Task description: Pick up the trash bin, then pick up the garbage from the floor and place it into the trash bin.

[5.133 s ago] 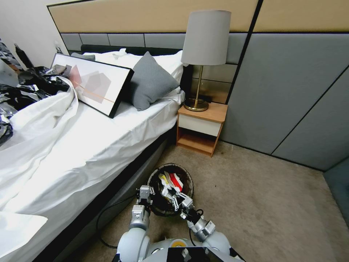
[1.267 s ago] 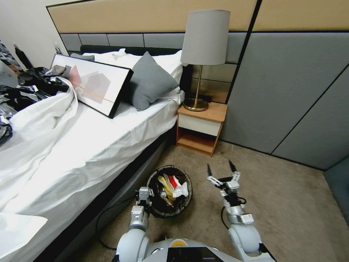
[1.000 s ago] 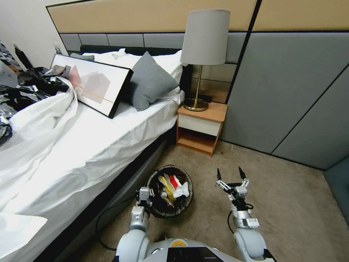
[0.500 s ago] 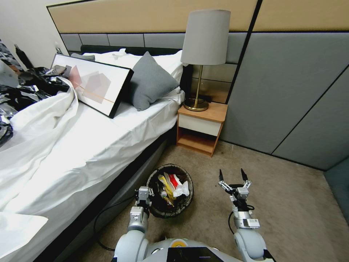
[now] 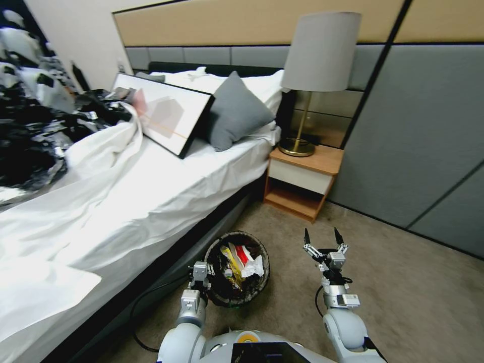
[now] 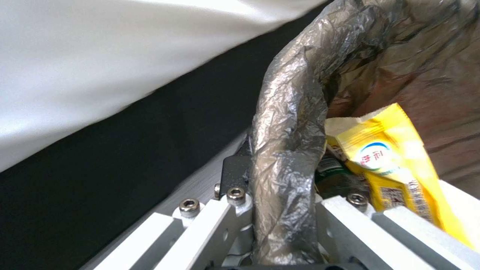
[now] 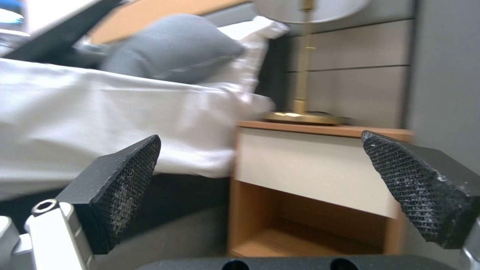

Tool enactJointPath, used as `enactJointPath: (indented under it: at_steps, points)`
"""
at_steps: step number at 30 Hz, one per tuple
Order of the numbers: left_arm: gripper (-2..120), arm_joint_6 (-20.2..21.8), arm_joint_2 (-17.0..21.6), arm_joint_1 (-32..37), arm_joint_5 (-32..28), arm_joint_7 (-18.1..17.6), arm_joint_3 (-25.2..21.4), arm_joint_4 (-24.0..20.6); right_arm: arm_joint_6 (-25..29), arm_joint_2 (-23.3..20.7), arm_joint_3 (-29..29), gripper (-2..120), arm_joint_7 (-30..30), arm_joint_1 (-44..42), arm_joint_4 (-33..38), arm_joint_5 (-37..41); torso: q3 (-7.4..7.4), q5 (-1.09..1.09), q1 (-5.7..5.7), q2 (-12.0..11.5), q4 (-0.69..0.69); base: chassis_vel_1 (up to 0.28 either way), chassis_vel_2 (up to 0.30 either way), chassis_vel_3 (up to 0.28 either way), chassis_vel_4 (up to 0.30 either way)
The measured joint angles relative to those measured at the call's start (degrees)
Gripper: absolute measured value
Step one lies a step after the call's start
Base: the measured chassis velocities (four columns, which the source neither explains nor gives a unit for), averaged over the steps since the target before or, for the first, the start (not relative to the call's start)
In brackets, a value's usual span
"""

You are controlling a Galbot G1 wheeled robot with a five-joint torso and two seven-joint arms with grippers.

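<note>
Left gripper (image 5: pixel 201 272) is clamped on the near rim of the trash bin (image 5: pixel 237 242), jaws either side of the black bag liner (image 6: pixel 285 150) as the left wrist view shows. Bin sits low by the robot, just beside the bed (image 5: pixel 151 171), over the carpet (image 5: pixel 403 282). It holds a yellow wrapper (image 6: pixel 395 157), a red-and-white cup (image 5: pixel 243 254), white tissue (image 5: pixel 253 266) and a small dark bottle (image 6: pixel 332 168).

Right gripper (image 5: pixel 324 241) is up over bare carpet to the right of the bin, jaws spread wide, nothing between them. It points toward the nightstand (image 5: pixel 302 184) and lamp (image 5: pixel 315 75).

No loose garbage on the carpet that I can make out from here, so task looks close to done, or the remaining pieces are outside these views.

For this step: keep the bin level and the rim grip firm, since the liner is slippery and the bin hangs off one edge. Check the floor before committing the right arm. Keep the bin clear of the bed frame and the left arm's black cable (image 5: pixel 146 307).
</note>
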Motion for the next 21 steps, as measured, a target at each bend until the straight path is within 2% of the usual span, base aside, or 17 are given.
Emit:
enactJointPath:
  at_steps: [12,21]
  points:
    - [1,0.1,0.4,0.4,-0.3,0.4,0.6,0.1,-1.0,0.0,-1.0,100,0.8,1.5,0.2,0.1,0.0,-0.03,0.0,0.0,-0.03,0.121,0.119,0.122,0.12]
    - [2,0.1,0.6,0.7,0.2,0.6,1.0,0.2,-1.4,-0.1,-1.4,100,0.7,1.9,-0.1,-0.3,0.0,0.01,0.0,0.0,0.01,0.138,0.127,0.13,0.143]
